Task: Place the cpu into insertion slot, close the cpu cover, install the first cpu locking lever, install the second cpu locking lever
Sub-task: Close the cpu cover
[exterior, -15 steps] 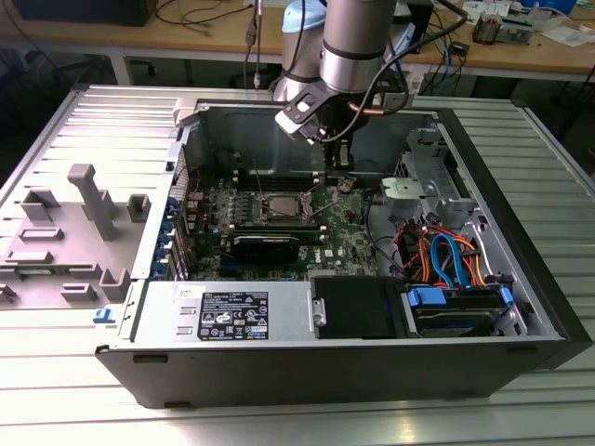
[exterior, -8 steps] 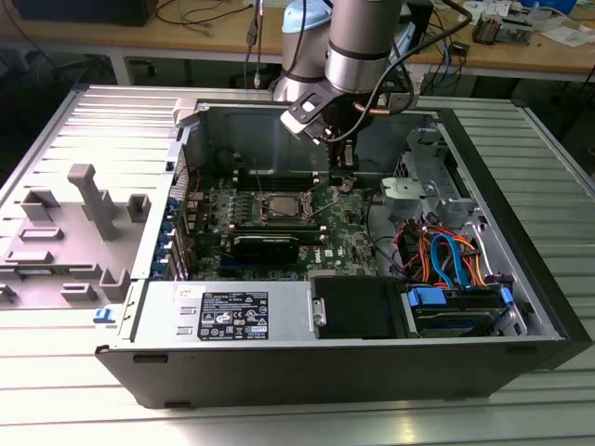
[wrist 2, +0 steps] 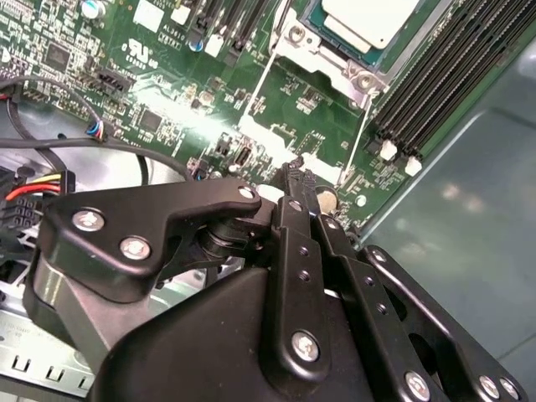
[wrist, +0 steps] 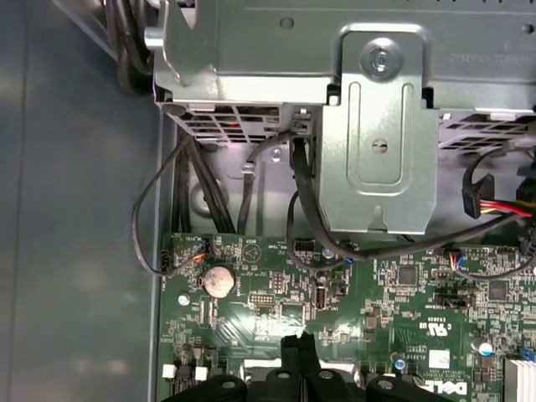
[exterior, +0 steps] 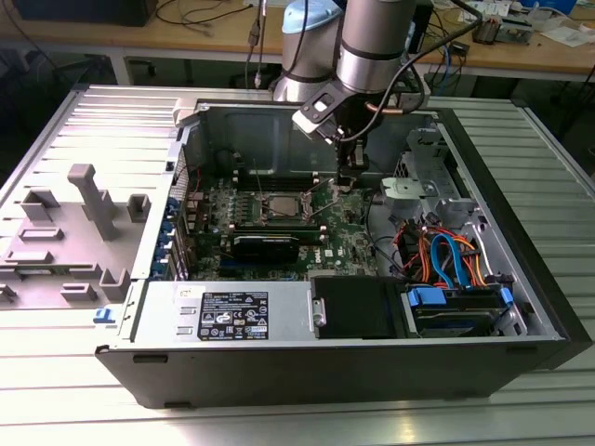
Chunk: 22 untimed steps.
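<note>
The gripper (wrist: 298,342) has its two black fingers pressed together with nothing between them. The tips are poised just above the motherboard (wrist 2: 289,126), near its edge by the grey drive bracket (wrist: 377,142) and close to a coin cell (wrist: 219,280). Farther in across the board, the cpu (wrist 2: 368,18) lies in the insertion slot (exterior: 279,206). Its grey top is bare, with the cpu cover (wrist 2: 333,59) still open, tilted up toward the fingertips. The cover's two thin side arms (wrist 2: 356,138) run out from the socket toward the fingertips and are joined there by a strip.

The tips are narrow, so a springy lever could slip off them and snap back. A low pass could clip the coin cell, the small connectors or the black cables (wrist: 251,180) along that edge.

The socket is cut off in the second wrist view, the lever hooks are too small to make out, and the gripper's body hides the board beneath it.
</note>
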### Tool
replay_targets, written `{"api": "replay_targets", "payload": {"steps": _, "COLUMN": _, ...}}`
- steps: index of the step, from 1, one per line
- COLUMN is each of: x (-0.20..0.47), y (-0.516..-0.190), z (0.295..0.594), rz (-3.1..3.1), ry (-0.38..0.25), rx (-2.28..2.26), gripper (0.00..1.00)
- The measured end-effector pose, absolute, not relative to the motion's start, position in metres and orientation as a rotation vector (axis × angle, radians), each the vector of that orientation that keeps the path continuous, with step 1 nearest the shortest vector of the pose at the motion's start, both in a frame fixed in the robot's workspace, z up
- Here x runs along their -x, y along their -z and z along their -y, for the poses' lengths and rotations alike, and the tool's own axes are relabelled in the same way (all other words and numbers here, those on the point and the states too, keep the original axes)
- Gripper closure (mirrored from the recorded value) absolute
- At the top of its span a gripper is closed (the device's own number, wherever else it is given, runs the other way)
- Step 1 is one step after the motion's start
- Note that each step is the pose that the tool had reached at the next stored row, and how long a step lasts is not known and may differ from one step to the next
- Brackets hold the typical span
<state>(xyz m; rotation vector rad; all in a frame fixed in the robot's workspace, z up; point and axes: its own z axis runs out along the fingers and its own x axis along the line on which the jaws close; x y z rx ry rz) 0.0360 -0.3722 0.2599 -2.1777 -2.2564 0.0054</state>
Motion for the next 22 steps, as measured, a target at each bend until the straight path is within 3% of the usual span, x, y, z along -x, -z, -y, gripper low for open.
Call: {"api": "replay_targets", "payload": {"steps": 22, "x": -0.047, "y": -0.249, "z": 0.371, "rz": 2.262, "ry": -0.015, "rx": 2.163, "gripper": 0.89}}
